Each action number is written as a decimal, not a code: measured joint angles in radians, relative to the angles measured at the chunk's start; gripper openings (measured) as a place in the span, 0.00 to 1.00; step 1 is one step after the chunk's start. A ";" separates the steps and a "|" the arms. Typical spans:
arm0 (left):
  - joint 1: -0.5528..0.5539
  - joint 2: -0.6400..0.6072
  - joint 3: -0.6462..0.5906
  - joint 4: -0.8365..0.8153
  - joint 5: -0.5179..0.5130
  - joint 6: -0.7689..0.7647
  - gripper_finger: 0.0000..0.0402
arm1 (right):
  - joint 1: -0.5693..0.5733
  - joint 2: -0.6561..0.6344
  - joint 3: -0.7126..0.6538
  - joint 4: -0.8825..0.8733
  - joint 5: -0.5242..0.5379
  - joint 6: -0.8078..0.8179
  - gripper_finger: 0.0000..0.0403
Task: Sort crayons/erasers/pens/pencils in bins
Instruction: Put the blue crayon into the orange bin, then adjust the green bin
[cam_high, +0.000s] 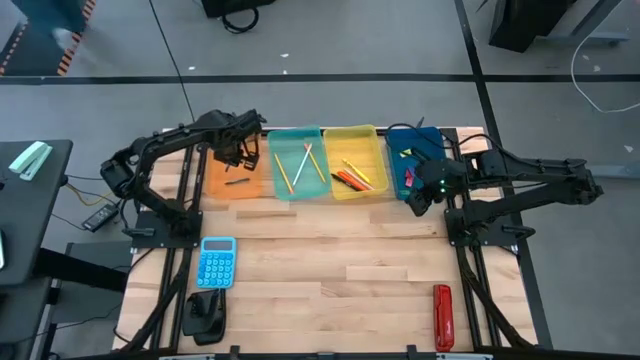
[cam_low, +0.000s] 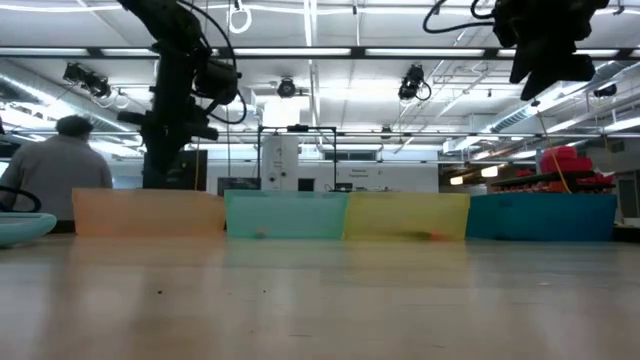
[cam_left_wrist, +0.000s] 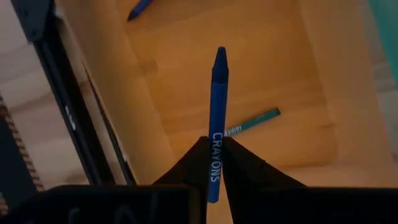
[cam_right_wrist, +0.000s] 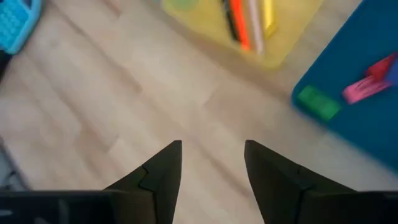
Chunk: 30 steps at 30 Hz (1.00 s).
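- Pinched between the left hand's (cam_left_wrist: 214, 163) dark fingertips, a blue crayon (cam_left_wrist: 217, 112) marked "CRAYONS" points out over the orange bin (cam_high: 237, 172).
- On that bin's floor lie a teal stick (cam_left_wrist: 254, 122) and, farther off, another blue one (cam_left_wrist: 139, 9).
- Beside it, the teal bin (cam_high: 300, 163) holds long thin pencils (cam_high: 296, 168); the yellow bin (cam_high: 353, 160) holds orange and yellow sticks (cam_high: 350, 176).
- At the row's end, the dark blue bin (cam_high: 408, 152) carries a green eraser (cam_right_wrist: 318, 101) and a pink one (cam_right_wrist: 363, 89).
- Over the tabletop (cam_high: 330, 280) near the blue bin, the right hand (cam_right_wrist: 211, 162) hangs with fingers partly open, holding nothing.
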 joint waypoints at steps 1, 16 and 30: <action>0.007 0.000 -0.009 0.021 -0.005 0.014 0.12 | 0.001 0.000 0.000 0.000 -0.025 0.018 0.46; 0.037 -0.009 -0.106 0.261 0.105 0.208 0.38 | -0.017 0.089 0.000 0.221 0.350 0.050 0.46; -0.226 -0.066 -0.106 0.407 0.232 0.271 0.32 | -0.137 0.489 0.000 0.347 -0.025 0.341 0.46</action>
